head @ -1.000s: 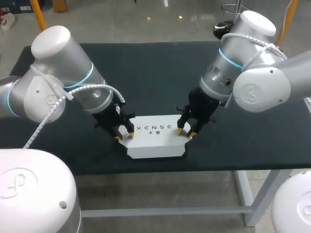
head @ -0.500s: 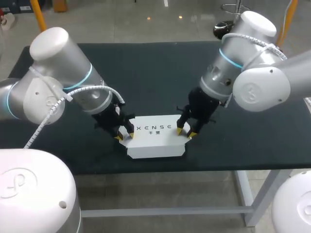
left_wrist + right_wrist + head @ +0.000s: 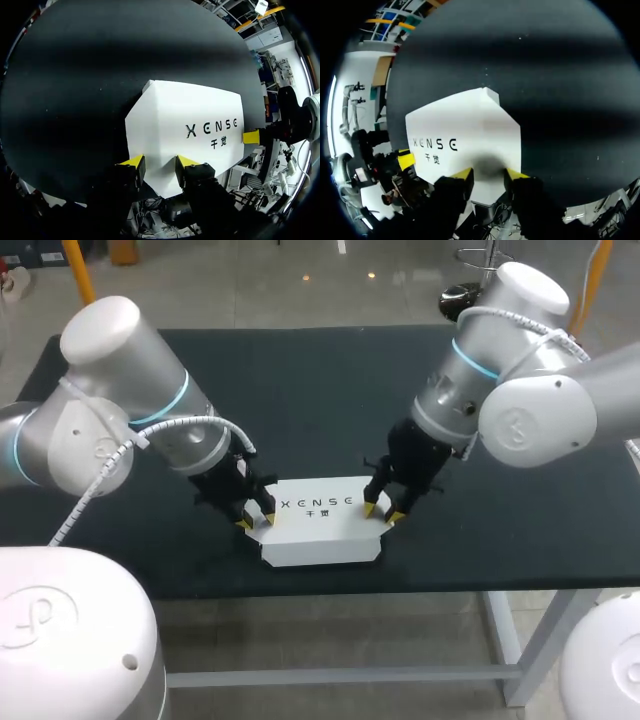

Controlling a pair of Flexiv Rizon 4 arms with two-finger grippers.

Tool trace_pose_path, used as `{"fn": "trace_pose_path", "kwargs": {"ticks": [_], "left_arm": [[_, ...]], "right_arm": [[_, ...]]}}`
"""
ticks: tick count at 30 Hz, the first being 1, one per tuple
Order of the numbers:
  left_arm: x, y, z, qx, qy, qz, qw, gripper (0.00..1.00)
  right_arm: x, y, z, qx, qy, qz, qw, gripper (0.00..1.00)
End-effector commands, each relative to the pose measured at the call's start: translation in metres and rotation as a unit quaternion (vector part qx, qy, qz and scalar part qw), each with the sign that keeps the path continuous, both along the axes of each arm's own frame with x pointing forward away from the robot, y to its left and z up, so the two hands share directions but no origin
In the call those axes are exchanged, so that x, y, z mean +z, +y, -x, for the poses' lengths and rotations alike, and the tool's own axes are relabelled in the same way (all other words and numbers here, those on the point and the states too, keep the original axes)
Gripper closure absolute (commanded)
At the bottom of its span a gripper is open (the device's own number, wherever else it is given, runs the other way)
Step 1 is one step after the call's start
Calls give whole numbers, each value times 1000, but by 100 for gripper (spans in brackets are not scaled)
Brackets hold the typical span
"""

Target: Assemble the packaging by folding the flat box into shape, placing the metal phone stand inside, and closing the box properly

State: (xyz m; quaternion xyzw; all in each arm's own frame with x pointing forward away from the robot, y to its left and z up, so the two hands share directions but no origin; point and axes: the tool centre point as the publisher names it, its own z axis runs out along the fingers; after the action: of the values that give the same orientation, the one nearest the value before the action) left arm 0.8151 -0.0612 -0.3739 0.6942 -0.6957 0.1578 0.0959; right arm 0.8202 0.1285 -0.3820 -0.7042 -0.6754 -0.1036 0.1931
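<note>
The light, easily creased box (image 3: pixel 318 528) seems best held at its ends, where left tool (image 3: pixel 257 519) and right tool (image 3: pixel 381 512) rest, narrowly parted.

The left arm (image 3: pixel 120 390) and right arm (image 3: pixel 520 360) are fat, rounded tubes. They are glossy white at the joints and silver-grey on the section just behind each claw. A thin cyan ring (image 3: pixel 470 362) circles that section on both. A white spiral-wrapped cable (image 3: pixel 190 423) loops along each arm toward its claw. Round white joint caps (image 3: pixel 520 430) carry an embossed curled mark. The left claw (image 3: pixel 256 517) and right claw (image 3: pixel 382 511) are black and blocky, with bright yellow fingertips (image 3: pixel 134 161).
</note>
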Motion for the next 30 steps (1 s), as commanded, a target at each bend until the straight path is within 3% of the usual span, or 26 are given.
{"fn": "trace_pose_path", "kwargs": {"ticks": [1, 15, 30], "left_arm": [[-3, -3, 0, 0, 0, -2, 1000, 56], [-3, -3, 0, 0, 0, -2, 1000, 55], [-3, -3, 0, 0, 0, -2, 1000, 68]], "right_arm": [[0, 1, -2, 3, 4, -1, 1000, 55], [0, 1, -2, 3, 4, -1, 1000, 56], [0, 1, -2, 3, 4, -1, 1000, 60]]}}
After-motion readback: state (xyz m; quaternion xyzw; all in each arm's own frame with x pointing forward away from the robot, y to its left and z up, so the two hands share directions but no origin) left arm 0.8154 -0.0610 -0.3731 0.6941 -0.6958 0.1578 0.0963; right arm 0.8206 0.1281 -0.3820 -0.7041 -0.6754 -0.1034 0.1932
